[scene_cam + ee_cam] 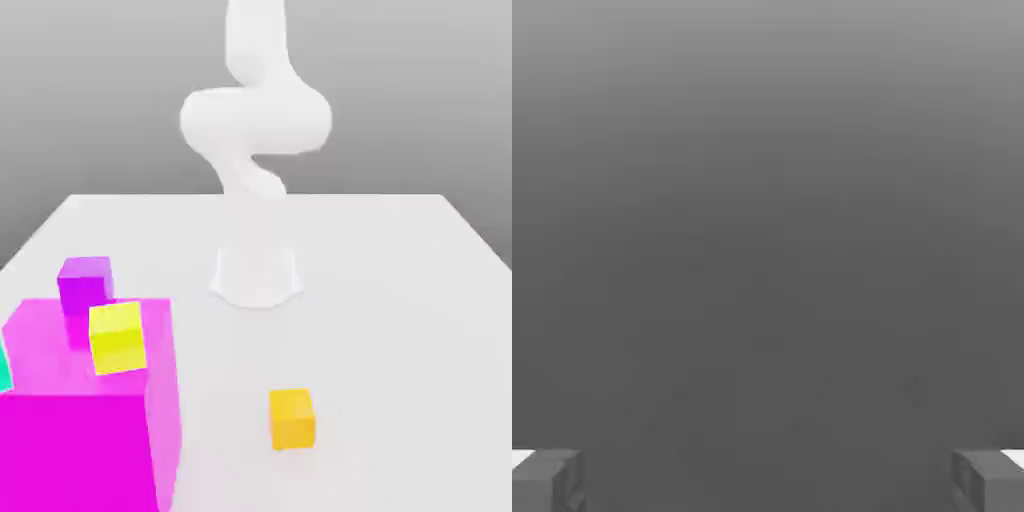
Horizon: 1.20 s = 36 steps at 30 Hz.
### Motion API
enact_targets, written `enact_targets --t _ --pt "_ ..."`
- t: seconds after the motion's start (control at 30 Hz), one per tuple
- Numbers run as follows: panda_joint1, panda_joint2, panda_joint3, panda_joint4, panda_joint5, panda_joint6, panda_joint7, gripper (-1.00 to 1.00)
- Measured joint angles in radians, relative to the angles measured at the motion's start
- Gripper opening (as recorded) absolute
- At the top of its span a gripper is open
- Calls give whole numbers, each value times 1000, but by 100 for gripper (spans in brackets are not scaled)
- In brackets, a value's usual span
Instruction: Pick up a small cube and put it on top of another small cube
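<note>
My tool (768,480) is released: in the hand view my two fingertips (547,480) sit wide apart at the edges of the picture, with nothing between them but a plain grey backdrop. I grasp nothing.

In the exterior view my white arm (257,115) rises from its round base (256,275) at the far middle of the white counter (400,330), bending over itself above.

The small orange cube (292,418) rests flat on the counter, near the camera and a little to the exterior view's right of centre. It stands alone, well apart from my base and apart from the other blocks.

On the exterior view's left, at the near edge, sits the big magenta cube (85,440). The yellow small cube (118,338) shows against its top, towards the right; I cannot tell whether it rests on it. The purple small cube (84,282) stands on top, at the far side of the magenta cube. A sliver of something teal (4,365) shows at the exterior view's left edge, beside the magenta cube.
</note>
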State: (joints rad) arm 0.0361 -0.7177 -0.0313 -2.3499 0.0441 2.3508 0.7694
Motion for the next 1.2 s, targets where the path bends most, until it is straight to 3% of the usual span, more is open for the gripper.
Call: enact_targets --t 0.27,0.43,0.53,0.7,1.03,1.07,1.2 --pt "111 312 -54 -174 137 179 -96 0" --pt "149 506 -40 -285 170 297 -116 0" --pt "154 611 -23 -351 140 370 -93 0" --pt "160 755 -35 -438 -20 486 21 0" --pt "132 974 -2 -409 -1 668 6 0" --pt "125 994 6 -407 4 684 3 -100" --pt "125 994 7 -407 2 684 5 -100"
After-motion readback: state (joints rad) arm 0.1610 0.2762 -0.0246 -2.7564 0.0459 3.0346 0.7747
